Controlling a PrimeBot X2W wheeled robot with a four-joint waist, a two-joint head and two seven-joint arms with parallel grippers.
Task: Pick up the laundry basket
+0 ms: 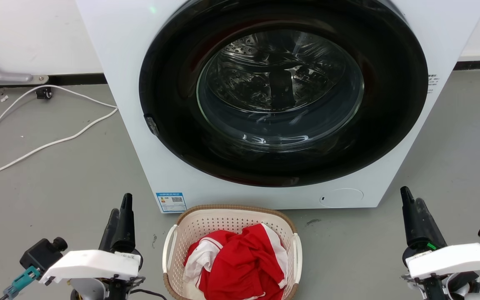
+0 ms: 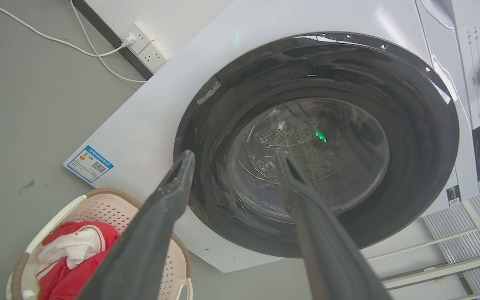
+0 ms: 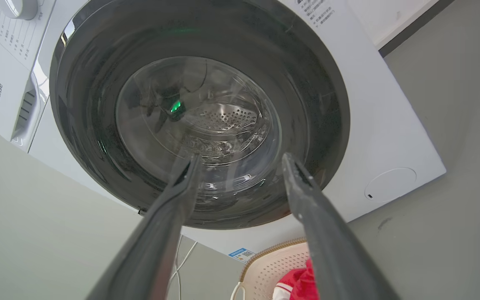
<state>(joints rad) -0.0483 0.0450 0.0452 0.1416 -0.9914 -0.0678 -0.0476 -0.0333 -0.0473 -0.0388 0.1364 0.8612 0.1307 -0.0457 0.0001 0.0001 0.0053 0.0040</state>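
The laundry basket point(image 1: 219, 223) sits on the gray floor point(image 1: 56, 187), right in front of the big white washing machine point(image 1: 131, 125). In the head view it is at the bottom middle, below the machine's round dark door point(image 1: 173, 83). The basket is cream with lots of little holes in its walls. It has a brown rim point(image 1: 227, 206) and a white handle on each side point(image 1: 166, 250). Red and white clothes point(image 1: 240, 262) are piled up inside it.

The left gripper point(image 1: 121, 206) is low on the left, beside the basket but not touching it. Its two dark fingers point up at the machine. In the left wrist view they are spread apart with nothing between them, so it is released and empty.

The right gripper point(image 1: 411, 196) is low on the right, farther from the basket than the left one. In the right wrist view its fingers are also wide apart and hold nothing. The basket is on the floor between the two grippers.

Through the glass in the door you can see the shiny drum point(image 1: 277, 79) with its small holes. A blue sticker point(image 1: 171, 202) is on the bottom left corner of the machine, just above the basket's rim. White cords point(image 1: 36, 146) lie in loops on the floor to the left. In the left wrist view, cords run to a white wall socket point(image 2: 146, 48).
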